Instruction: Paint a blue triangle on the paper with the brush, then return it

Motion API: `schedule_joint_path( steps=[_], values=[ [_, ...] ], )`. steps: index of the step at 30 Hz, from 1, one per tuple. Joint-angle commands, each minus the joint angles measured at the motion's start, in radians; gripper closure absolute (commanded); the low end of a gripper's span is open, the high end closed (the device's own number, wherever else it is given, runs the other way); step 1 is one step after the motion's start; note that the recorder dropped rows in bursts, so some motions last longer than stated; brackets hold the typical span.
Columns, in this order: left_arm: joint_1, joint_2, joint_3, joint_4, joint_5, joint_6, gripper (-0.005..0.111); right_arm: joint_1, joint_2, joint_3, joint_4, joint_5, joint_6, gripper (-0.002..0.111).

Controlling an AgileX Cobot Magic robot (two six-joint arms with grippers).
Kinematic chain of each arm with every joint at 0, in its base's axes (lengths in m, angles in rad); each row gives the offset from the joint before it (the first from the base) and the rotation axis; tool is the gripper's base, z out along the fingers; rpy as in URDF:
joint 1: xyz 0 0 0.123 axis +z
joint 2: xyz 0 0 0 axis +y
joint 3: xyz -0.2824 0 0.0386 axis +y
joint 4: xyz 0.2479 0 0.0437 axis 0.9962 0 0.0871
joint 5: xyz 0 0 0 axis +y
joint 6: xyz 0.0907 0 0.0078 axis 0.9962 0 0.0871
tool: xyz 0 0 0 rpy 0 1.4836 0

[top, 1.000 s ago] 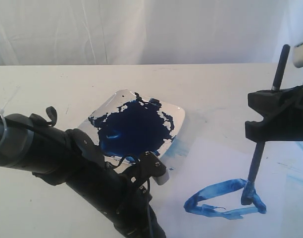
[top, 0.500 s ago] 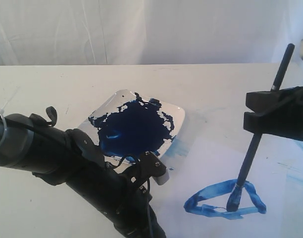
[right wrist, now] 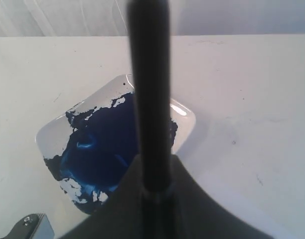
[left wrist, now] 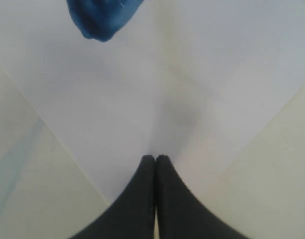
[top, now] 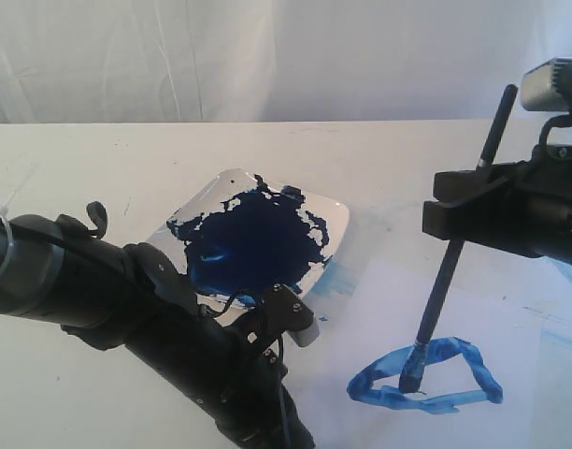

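1. The brush [top: 447,281] passes between the jaws of the right gripper [top: 457,217], which pinch its black handle about a third of the way down from the top. The longer, lower part hangs free below them.
2. The brush is tilted, its top end leaning toward the table's far right. Its bristle tip touches the paper [top: 379,299] inside the blue triangle [top: 483,376], close to the triangle's left corner and near-side stroke.
3. The right jaws stand only slightly apart, just the handle's width, pressing it from both sides. In the right wrist view the handle [right wrist: 150,99] rises out of the grip, with the paint dish [right wrist: 186,117] behind it.
4. The paper lies in the near right part of the table [top: 80,168]. The dish, covered in dark blue paint, sits near the table's middle, its corner just beside the paper's far left edge.
5. The left gripper [left wrist: 155,162] has its fingertips pressed together and holds nothing. It hangs low over a corner of the paper, with a dark blue patch of paint [left wrist: 100,20] further along the sheet.
6. The left arm [top: 127,299] lies along the near left side of the table, in front of the dish.
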Motion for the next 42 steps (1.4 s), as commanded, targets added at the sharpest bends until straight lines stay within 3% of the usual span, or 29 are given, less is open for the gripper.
schedule_joint_path(
  steps=[1, 11, 17, 25, 37, 42],
  values=[
    [-0.003, 0.004, 0.007, -0.016, 0.015, -0.002, 0.107, 0.017, 0.030, -0.015, 0.006, -0.037, -0.018, 0.108],
    [0.008, -0.095, -0.001, -0.014, -0.009, -0.002, 0.107, 0.017, 0.008, -0.049, 0.006, -0.060, -0.033, 0.108],
    [0.051, -0.202, -0.006, -0.007, 0.042, -0.018, 0.107, 0.019, -0.023, -0.053, 0.006, 0.011, -0.035, 0.108],
    [0.145, -0.370, -0.002, 0.243, 0.115, -0.251, 0.107, 0.020, -0.134, -0.055, 0.068, -0.029, -0.033, 0.108],
    [0.355, -0.934, 0.190, 0.360, 0.128, -0.362, 0.107, 0.021, -0.149, -0.055, 0.405, -0.069, -0.033, 0.108],
    [0.404, -1.189, 0.262, 0.535, 0.174, -0.492, 0.107, 0.028, -0.075, -0.099, 0.459, -0.072, -0.013, 0.108]
  ],
)
